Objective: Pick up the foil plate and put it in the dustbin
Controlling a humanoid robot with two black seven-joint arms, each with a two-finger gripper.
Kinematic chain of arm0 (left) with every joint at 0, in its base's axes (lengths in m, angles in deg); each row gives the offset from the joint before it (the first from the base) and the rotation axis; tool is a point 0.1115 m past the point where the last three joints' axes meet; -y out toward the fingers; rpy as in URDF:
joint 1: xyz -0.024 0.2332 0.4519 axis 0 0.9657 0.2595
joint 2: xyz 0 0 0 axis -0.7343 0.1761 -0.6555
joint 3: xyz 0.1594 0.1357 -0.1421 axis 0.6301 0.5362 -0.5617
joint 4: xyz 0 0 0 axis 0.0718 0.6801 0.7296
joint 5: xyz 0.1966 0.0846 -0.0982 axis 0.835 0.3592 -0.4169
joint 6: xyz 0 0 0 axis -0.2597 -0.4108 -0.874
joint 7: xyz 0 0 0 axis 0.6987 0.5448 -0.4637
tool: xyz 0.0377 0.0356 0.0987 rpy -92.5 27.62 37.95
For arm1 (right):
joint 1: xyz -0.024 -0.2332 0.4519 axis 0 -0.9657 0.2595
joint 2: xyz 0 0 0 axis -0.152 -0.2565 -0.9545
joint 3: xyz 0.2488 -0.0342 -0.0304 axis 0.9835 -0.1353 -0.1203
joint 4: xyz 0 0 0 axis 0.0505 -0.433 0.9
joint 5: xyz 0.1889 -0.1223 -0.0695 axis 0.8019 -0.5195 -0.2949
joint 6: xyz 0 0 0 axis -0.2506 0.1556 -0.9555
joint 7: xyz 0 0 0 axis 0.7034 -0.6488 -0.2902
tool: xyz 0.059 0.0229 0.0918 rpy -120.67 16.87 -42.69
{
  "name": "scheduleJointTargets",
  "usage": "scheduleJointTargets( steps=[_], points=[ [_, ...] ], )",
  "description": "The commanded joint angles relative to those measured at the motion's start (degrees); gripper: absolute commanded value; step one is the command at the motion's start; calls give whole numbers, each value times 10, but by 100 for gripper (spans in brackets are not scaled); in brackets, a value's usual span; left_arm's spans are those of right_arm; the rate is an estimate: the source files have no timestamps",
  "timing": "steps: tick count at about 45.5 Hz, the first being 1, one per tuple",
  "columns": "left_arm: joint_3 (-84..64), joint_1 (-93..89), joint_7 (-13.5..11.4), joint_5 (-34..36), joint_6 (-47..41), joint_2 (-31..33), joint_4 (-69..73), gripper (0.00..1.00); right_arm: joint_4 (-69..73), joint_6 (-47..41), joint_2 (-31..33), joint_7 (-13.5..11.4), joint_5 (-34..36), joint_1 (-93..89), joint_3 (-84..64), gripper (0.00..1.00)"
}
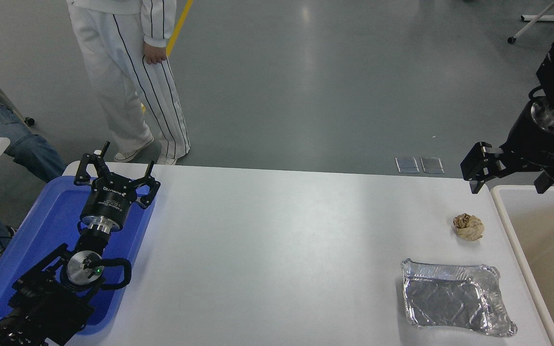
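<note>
The foil plate (456, 299) lies flat on the white table (277, 240), at about 4 o'clock in the view, near the table's near right corner. Its whole rim is visible, but the crinkled foil reflects light and the inside is hard to read. At 1 o'clock from it, a little apart, sits a small crumpled paper ball (468, 227). At 3 o'clock, just beside the table's right edge, stands the dustbin (505, 216); only its left rim and a part of the beige inside show, the rest is cut off by the picture's right edge.

The table surface at 9 o'clock from the plate is bare and wide, up to the blue tray (51, 211) at the far left. Between the plate and the bin rim there is only a narrow strip of table.

The right gripper (509, 179) hangs in the air at 12 o'clock from the plate, well apart from it, over the table's far right corner and the bin's far rim. Its fingers are spread and hold nothing. The arm comes in from the right edge and its upper part is cut off.

The left gripper (116, 179) is parked over the blue tray at 9 o'clock, fingers spread, pointing away from the camera.

Beyond the table's far edge, a person (128, 77) in white striped clothes stands at 11 o'clock, cut off at the top.
</note>
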Motion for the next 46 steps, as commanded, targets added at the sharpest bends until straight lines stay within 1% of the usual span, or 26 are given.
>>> scheduleJointTargets(
  steps=[1, 18, 22, 38, 46],
  points=[
    [0, 0, 0, 0, 0, 0, 0, 100, 0, 0, 1, 0, 0, 0, 2, 100],
    [0, 0, 0, 0, 0, 0, 0, 100, 0, 0, 2, 0, 0, 1, 1, 100],
    [0, 0, 0, 0, 0, 0, 0, 100, -3, 0, 1, 0, 15, 3, 13, 100],
    [1, 0, 0, 0, 0, 0, 0, 100, -6, 0, 4, 0, 10, -5, -25, 100],
    [1, 0, 0, 0, 0, 0, 0, 100, -19, 0, 19, -1, 14, -37, -32, 100]
  ],
)
